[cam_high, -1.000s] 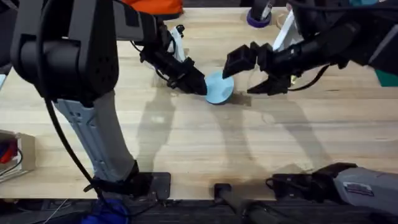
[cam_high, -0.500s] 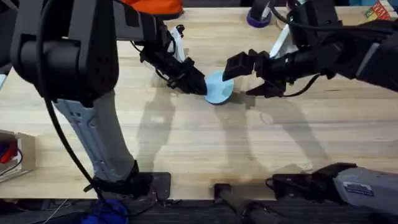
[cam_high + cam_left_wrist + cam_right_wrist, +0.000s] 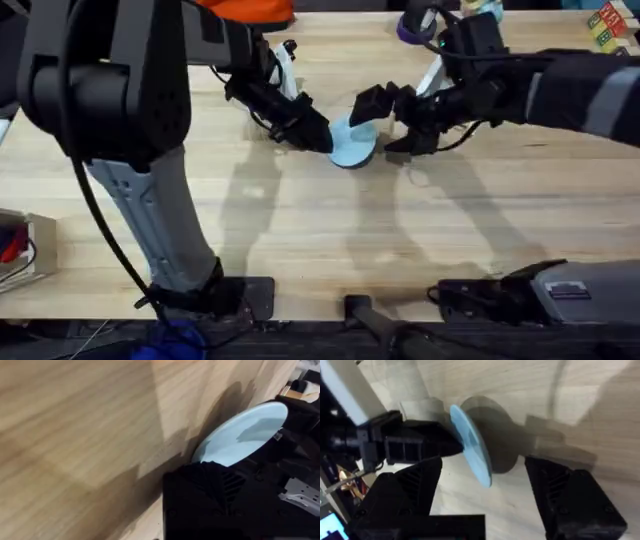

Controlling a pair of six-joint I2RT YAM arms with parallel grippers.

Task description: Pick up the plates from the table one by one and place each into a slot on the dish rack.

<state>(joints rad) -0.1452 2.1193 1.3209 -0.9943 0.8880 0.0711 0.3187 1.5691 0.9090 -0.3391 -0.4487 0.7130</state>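
A pale sky-blue plate is held tilted up on edge just above the table, near the middle of its far half. My left gripper is shut on the plate's left rim, and its black fingers cover the plate's lower edge. My right gripper is open at the plate's right side. In the right wrist view its two fingers stand either side of the plate, seen edge-on, without touching it. The arms hide the dish rack.
A purple object and coloured blocks sit at the table's far edge on the right. An orange thing lies at the far middle. A box is at the left edge. The near half of the table is bare wood.
My right gripper has moved left, and its open fingers now straddle the plate's right rim. The left gripper and the plate have stayed put.
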